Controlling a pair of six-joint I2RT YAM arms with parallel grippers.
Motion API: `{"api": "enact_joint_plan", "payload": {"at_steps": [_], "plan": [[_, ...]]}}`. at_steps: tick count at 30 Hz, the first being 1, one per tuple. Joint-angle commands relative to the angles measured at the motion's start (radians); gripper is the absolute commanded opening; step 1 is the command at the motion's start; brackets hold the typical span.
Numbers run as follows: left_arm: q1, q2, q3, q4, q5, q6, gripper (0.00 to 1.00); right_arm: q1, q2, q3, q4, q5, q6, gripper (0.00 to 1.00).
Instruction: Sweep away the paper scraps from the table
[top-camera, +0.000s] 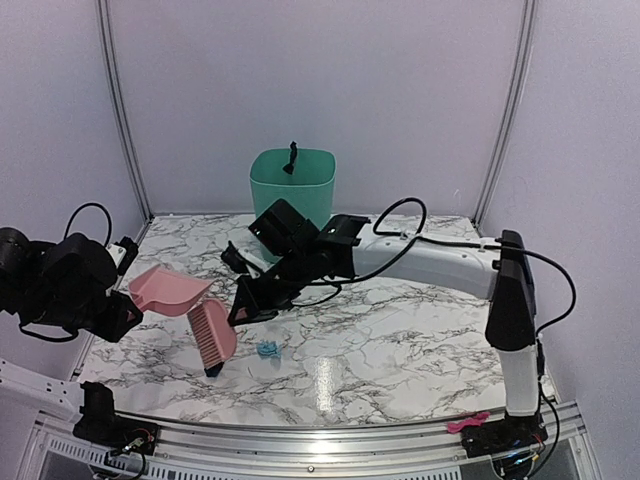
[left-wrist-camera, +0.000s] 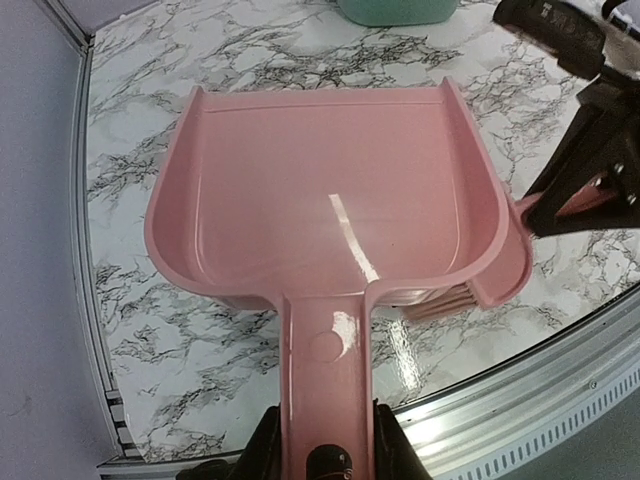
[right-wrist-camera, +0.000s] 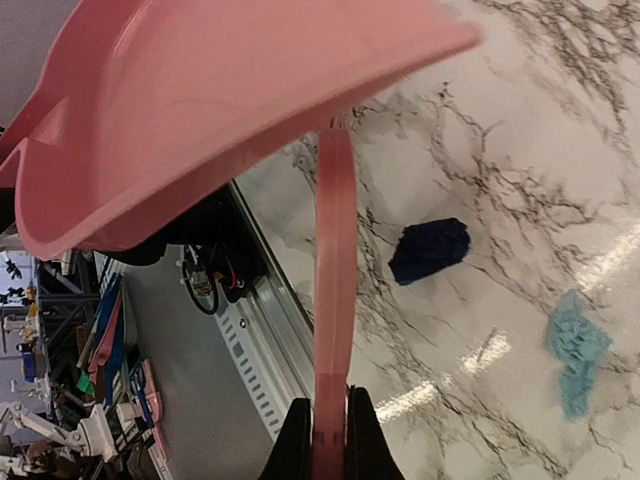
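Two paper scraps show for me: a dark navy scrap (right-wrist-camera: 430, 250) and a light-blue scrap (right-wrist-camera: 577, 345). Both lie loose on the marble worktop (top-camera: 400, 340), toward its front-left part and near each other but not touching. Neither is in the pan yet, so I judge the sweeping itself not yet done.

The pink brush (top-camera: 212, 335) hangs just beside the navy scrap, bristle end down toward the worktop. I can't tell whether the bristles touch the surface. My right claw (right-wrist-camera: 325, 445) is pressed together on the top of the brush's handle. Holding it that high leaves the whole length free to drag sideways.

The pink dustpan (left-wrist-camera: 330, 200) sits on the far side of the brush from the scraps, which puts the brush between the scraps and the pan. From the right wrist view it looks lifted and tilted, not flat on the worktop. My left claw (left-wrist-camera: 325, 455) pinches its handle, which keeps the pan's inside facing up.

I'd want the lip lowered to the surface before pushing anything at it. The green bin (top-camera: 292, 185) stands at the back, presumably for emptying.
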Motion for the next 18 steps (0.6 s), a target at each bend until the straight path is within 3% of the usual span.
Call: {"api": "enact_joint_plan", "payload": {"at_steps": [1, 5, 10, 18], "plan": [[-0.005, -0.013, 0.001, -0.006, -0.029, 0.0, 0.0, 0.052, 0.127, 0.056, 0.186, -0.09, 0.137, 0.0], [-0.005, -0.021, -0.016, -0.002, -0.029, -0.009, 0.0, 0.063, 0.194, 0.057, 0.229, -0.101, 0.196, 0.0], [-0.005, -0.038, -0.031, -0.002, -0.023, -0.014, 0.0, 0.062, 0.194, -0.008, 0.165, -0.001, 0.201, 0.0], [-0.005, -0.039, -0.057, 0.005, 0.002, 0.008, 0.0, 0.028, -0.001, -0.28, 0.133, 0.084, 0.177, 0.0]]}}
